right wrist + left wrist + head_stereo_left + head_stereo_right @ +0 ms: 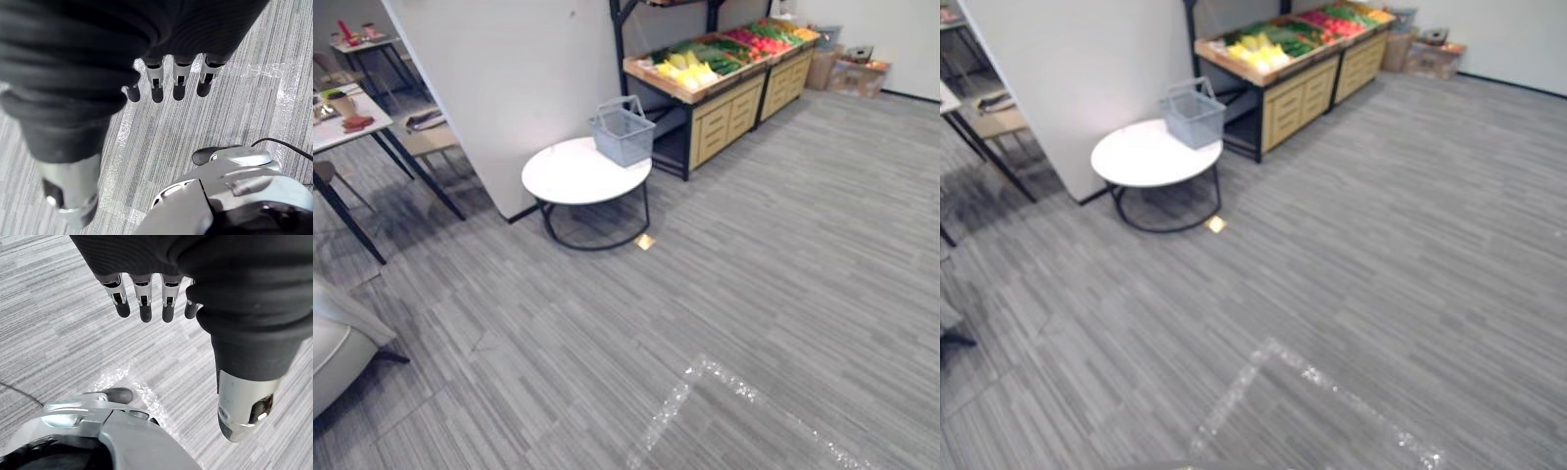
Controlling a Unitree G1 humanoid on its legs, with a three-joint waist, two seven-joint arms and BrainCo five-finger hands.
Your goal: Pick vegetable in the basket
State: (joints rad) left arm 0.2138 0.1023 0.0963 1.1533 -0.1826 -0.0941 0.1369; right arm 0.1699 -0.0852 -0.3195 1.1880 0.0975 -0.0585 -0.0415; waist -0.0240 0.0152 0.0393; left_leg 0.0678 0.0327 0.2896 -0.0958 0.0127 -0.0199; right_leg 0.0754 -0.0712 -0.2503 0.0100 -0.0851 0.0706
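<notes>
A grey wire basket point(623, 131) with a raised handle stands at the back edge of a round white table point(578, 174) across the room. Behind it, a wooden produce stand point(710, 73) carries yellow, green and red vegetables point(687, 70) in slanted trays. My left hand point(146, 298) hangs over grey carpet with its fingers straight and nothing in it. My right hand point(171, 78) hangs the same way, fingers relaxed and empty. Both hands are far from the basket and the stand.
A white partition wall point(509, 69) stands left of the round table. Desks and a chair point(362, 127) lie at the far left, cardboard boxes point(857, 73) at the back right. A small tan marker point(645, 241) lies on the carpet by the table. Shiny tape lines point(724, 392) cross the near floor.
</notes>
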